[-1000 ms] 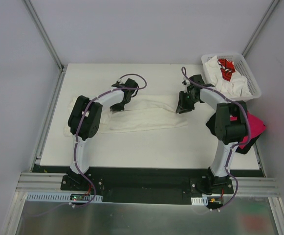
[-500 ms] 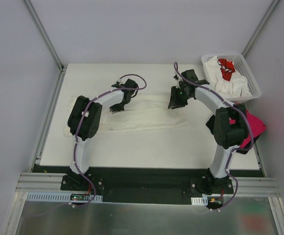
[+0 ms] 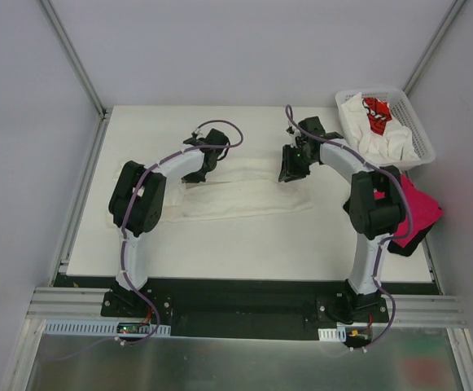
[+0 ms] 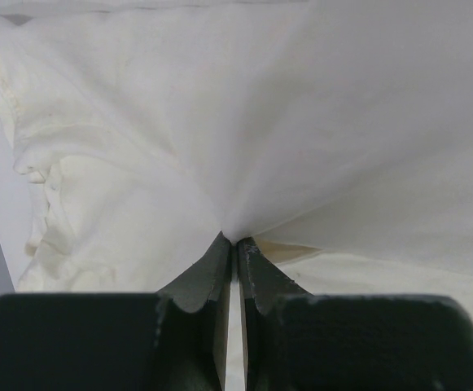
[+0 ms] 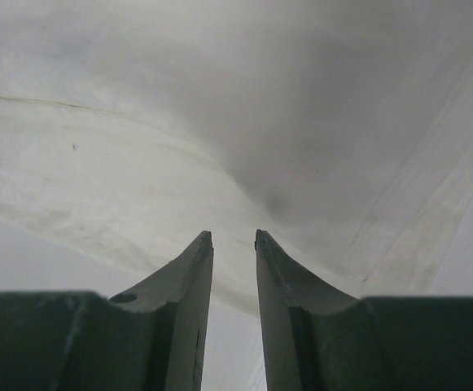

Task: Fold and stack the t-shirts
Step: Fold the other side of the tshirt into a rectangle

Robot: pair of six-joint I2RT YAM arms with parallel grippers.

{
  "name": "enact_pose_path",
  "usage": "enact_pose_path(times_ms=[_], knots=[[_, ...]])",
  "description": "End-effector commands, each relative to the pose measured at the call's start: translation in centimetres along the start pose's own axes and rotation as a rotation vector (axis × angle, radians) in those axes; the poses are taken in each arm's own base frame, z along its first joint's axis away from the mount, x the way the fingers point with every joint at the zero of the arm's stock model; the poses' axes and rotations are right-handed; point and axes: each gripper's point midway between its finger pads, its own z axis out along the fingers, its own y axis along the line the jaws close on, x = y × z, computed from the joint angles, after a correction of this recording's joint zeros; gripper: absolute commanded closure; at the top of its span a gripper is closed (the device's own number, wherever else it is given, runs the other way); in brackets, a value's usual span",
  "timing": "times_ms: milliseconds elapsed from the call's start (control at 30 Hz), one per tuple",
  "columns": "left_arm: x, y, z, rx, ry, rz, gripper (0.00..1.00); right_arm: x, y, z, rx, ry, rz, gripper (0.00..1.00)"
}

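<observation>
A cream-white t-shirt (image 3: 244,195) lies spread in a long band across the middle of the table. My left gripper (image 3: 194,169) is at its back left part, shut on a pinch of the cream cloth (image 4: 236,232), which fans out in taut folds from the tips. My right gripper (image 3: 291,173) hovers over the shirt's back right corner. Its jaws stand a little apart over the cloth (image 5: 179,163), and nothing lies between the fingertips (image 5: 203,244). More t-shirts, white ones and one with red print (image 3: 376,111), fill the basket. A magenta-pink t-shirt (image 3: 422,205) lies on a black one (image 3: 400,246) at the right edge.
The white lattice basket (image 3: 419,147) stands at the table's back right corner, close behind the right arm. The magenta and black pile sits beside the right arm's elbow. Grey walls close in the table on the left, back and right.
The right gripper has moved left and towards the back along the shirt's far edge, and its jaws have opened slightly. The left gripper keeps its pinch and has risen a little.
</observation>
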Motion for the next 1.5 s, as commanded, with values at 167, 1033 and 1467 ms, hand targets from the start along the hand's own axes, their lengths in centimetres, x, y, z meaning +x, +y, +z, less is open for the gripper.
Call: enact_pose_path(times_ms=[167,1033,1467], knots=[[-1.2,1.4,-2.4,-0.008,-0.055,-0.028,0.96,-1.0,-0.3,0.6,-0.019,-0.013,-0.005,0.69],[-0.9,2.1,-3.0,-0.015,-0.062,-0.026,0.95,0.2,-2.9,0.9,0.099,-0.033,0.032,0.67],[-0.8,2.3,-3.0,-0.027,-0.067,-0.023,0.95,0.2,-6.5,-0.6,0.17,-0.068,0.079,0.67]])
